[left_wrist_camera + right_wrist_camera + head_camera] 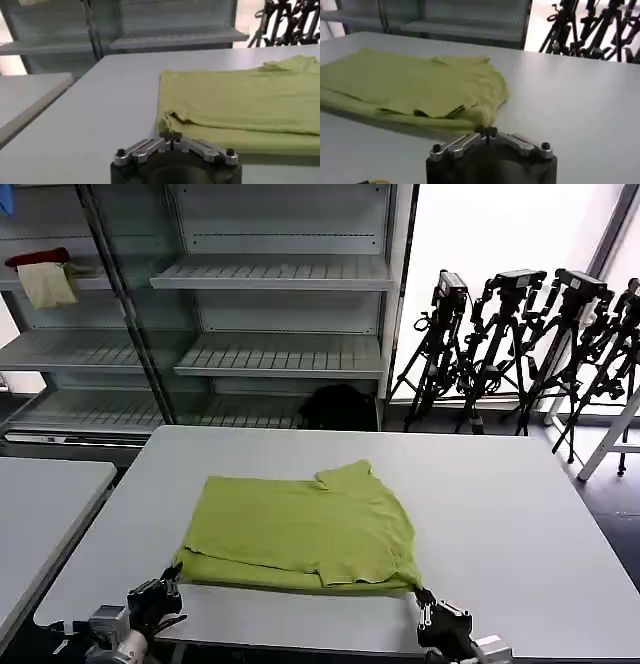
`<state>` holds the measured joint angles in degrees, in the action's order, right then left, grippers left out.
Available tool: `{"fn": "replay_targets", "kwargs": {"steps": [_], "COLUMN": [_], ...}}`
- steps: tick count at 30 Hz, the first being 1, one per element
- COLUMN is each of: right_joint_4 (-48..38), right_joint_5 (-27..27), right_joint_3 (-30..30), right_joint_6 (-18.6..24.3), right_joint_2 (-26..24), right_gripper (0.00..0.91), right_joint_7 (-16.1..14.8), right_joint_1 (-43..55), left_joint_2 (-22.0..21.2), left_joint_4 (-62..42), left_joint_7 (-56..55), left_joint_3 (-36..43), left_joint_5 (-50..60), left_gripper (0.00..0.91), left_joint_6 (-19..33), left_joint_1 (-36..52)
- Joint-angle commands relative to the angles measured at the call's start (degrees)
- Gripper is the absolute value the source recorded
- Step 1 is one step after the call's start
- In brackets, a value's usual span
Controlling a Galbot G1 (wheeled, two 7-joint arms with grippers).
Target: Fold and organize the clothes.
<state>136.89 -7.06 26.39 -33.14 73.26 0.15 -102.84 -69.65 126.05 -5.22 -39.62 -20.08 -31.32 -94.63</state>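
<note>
The clothes are one lime-green T-shirt (300, 529) lying folded in half on the grey table (500, 514), sleeve and collar toward the far right. My left gripper (172, 576) is at the shirt's near left corner and shut on the fabric's edge; the left wrist view has the shirt (240, 100) puckering down to that gripper (170, 136). My right gripper (421, 595) is shut on the near right corner, which is drawn to a point. The right wrist view shows the shirt (420, 85) meeting that gripper (486, 131).
A second grey table (40, 494) stands to the left across a narrow gap. Metal shelves (280, 354) rise behind, with a red cloth (38, 257) and a cream cloth (47, 284) on the upper left one. Camera tripods (520, 344) crowd the back right. A black bag (338, 406) sits on the floor.
</note>
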Motion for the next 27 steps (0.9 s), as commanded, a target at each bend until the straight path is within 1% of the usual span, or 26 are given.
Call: {"fn": "replay_targets", "kwargs": {"steps": [1,4,5,6,7,8,9,10,13,20,23,27], "right_joint_4": [0.6,0.3,0.3,0.3,0.1,0.1,-0.1,-0.3,0.0,0.6,-0.2,-0.1], "right_joint_5": [2.6,2.7,2.7,2.7,2.9,3.0,4.6,5.1,5.0,5.0,4.9,3.7], "right_joint_3": [-0.6,-0.9,-0.8,-0.9,-0.8,-0.8,-0.8,-0.8,-0.5,0.8,1.6,2.8], "right_joint_6": [0.0,0.0,0.0,0.0,0.0,0.0,0.1,0.5,1.3,1.2,0.5,0.1], "right_joint_2": [-0.5,-0.3,-0.3,-0.3,-0.2,-0.2,0.2,0.5,1.0,1.1,1.5,1.5], "right_gripper": [0.000,0.000,0.282,0.907,0.907,0.907,0.907,0.907,0.907,0.907,0.907,0.907], "right_joint_7": [-0.5,-0.5,-0.6,-0.2,0.2,0.2,1.4,1.7,3.3,4.2,5.0,5.0], "right_joint_1": [-4.5,-4.8,-4.8,-4.8,-4.7,-4.6,-4.3,-4.1,-3.3,-2.5,-1.3,-1.0], "left_joint_2": [-0.7,-1.2,-1.3,-1.4,-1.4,-1.4,-1.4,-1.5,-1.7,-1.7,-1.7,-1.5], "left_joint_4": [1.5,1.1,1.0,1.0,1.0,1.1,1.0,1.0,1.1,0.8,0.2,0.0], "left_joint_7": [-1.5,-1.7,-1.9,-2.0,-2.3,-2.9,-2.9,-2.9,-3.6,-4.4,-5.4,-5.7], "left_joint_3": [-1.2,-0.8,-0.8,-0.8,-0.8,-0.8,-0.8,-0.8,-0.8,-1.1,-1.8,-3.4], "left_joint_5": [0.5,1.0,1.0,1.0,1.2,1.4,2.0,2.4,2.7,2.7,2.5,1.9], "left_gripper": [0.000,0.000,0.050,0.816,0.907,0.907,0.907,0.907,0.907,0.907,0.907,0.907], "left_joint_6": [0.6,0.9,0.9,0.9,0.9,0.8,0.9,1.4,1.6,1.8,1.8,1.6], "left_joint_1": [-4.1,-4.2,-4.2,-4.2,-4.2,-4.2,-4.2,-4.1,-3.9,-3.0,-2.2,-1.5]}}
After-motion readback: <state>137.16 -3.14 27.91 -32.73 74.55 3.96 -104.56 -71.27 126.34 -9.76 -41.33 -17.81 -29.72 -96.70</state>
